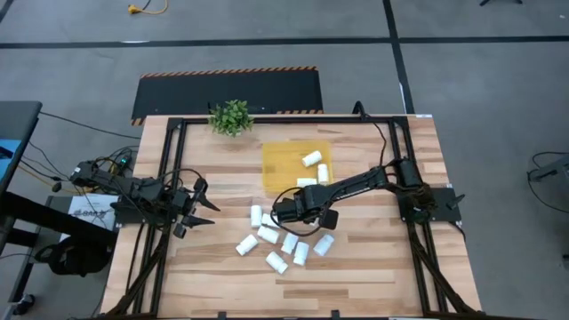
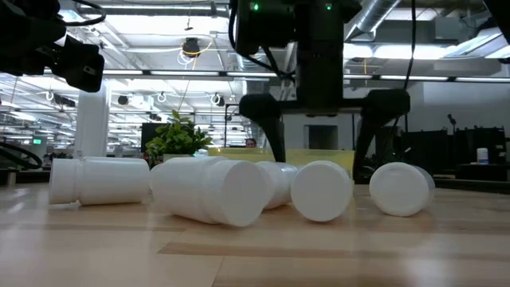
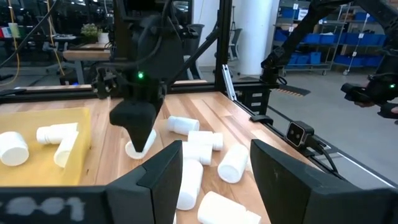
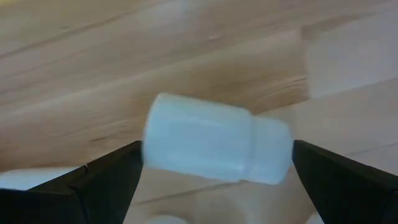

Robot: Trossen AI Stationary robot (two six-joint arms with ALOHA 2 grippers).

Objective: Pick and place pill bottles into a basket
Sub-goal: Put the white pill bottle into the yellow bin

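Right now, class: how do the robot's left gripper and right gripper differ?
The right gripper hangs over the loose pill bottles mid-table; the left gripper waits at the table's left edge. The right gripper is open around one bottle; the left gripper looks empty. Both are dark and two-fingered.

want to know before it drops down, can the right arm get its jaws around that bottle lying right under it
Probably yes. The right gripper hangs with its jaws wide open to either side of the pill bottle, which lies on bare table, nothing between them. Neighbouring bottles sit close, though.
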